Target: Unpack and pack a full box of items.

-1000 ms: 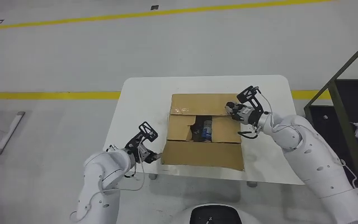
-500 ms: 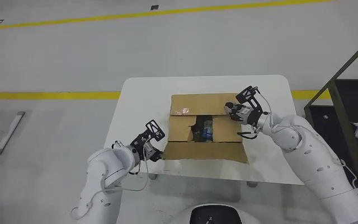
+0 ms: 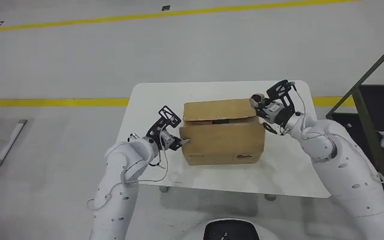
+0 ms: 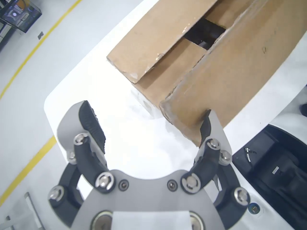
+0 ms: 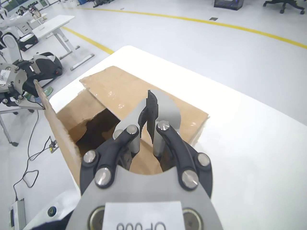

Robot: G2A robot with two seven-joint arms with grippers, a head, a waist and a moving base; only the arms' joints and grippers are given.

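Note:
A brown cardboard box [image 3: 223,143] stands in the middle of the white table [image 3: 288,174]. Its long front flap [image 4: 239,60] leans in over the opening, and the rear flap [image 5: 124,89] lies over the top. A dark gap [image 4: 206,34] between them hides the contents. My left gripper [image 3: 179,141] is open at the box's front left corner. In the left wrist view one fingertip [image 4: 207,125] touches the corner of the raised flap. My right gripper [image 5: 153,106] hovers over the box's right end near the rear corner, fingers shut with nothing seen between them.
Bare table lies left of the box [image 3: 150,108] and along its right side. A dark metal frame [image 3: 360,96] stands beyond the table's right edge. Yellow floor lines [image 3: 60,102] run past the table.
The left gripper moved in to the box's front left corner, and the front flap swung from lying flat outward to leaning in over the opening. The right gripper rose near the rear right corner.

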